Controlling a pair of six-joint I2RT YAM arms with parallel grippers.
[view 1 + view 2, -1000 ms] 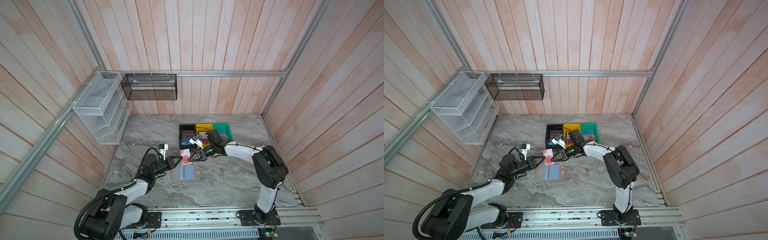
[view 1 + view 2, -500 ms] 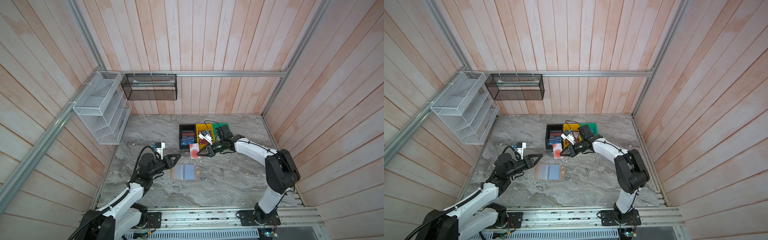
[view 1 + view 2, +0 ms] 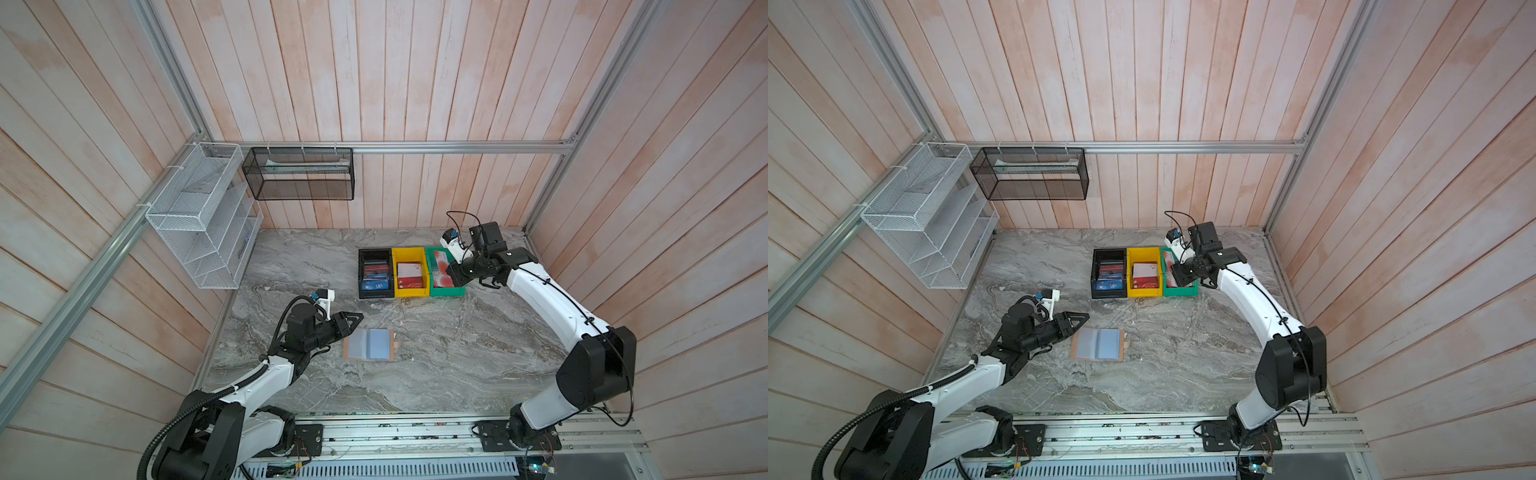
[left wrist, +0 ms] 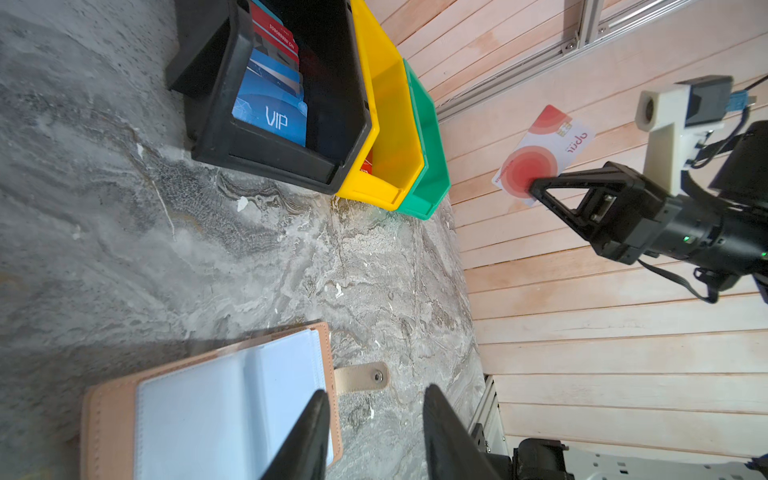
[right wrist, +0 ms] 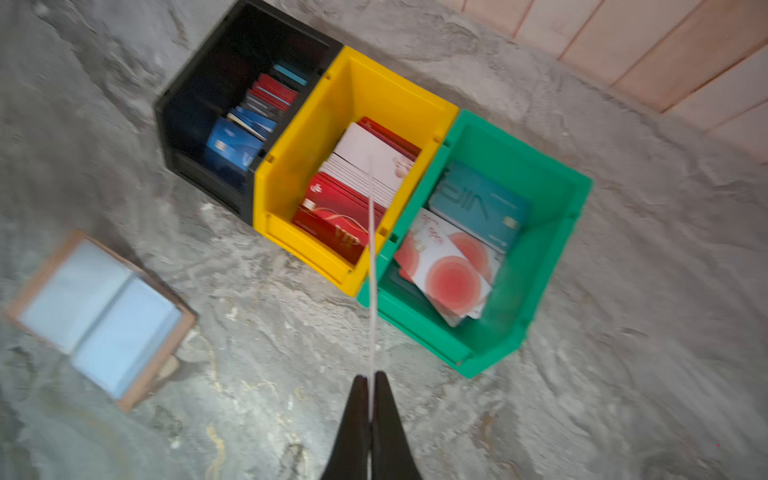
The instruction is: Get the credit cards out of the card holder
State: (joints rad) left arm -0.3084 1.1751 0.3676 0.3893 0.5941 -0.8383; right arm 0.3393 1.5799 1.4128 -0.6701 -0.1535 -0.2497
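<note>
The left wrist view faces the right gripper's (image 4: 534, 188) pinched pale card (image 4: 545, 143). Eleven o'clock of card holder (image 3: 369, 344), left gripper (image 3: 359, 319) gapes.

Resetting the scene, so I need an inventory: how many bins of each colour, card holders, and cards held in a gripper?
Black bin: 1
Yellow bin: 1
Green bin: 1
Card holder: 1
Card held by right gripper: 1
Total: 5

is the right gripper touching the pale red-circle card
Touching. The left wrist view shows the right gripper clamped on the pale red-circle card, holding it in the air.
</note>
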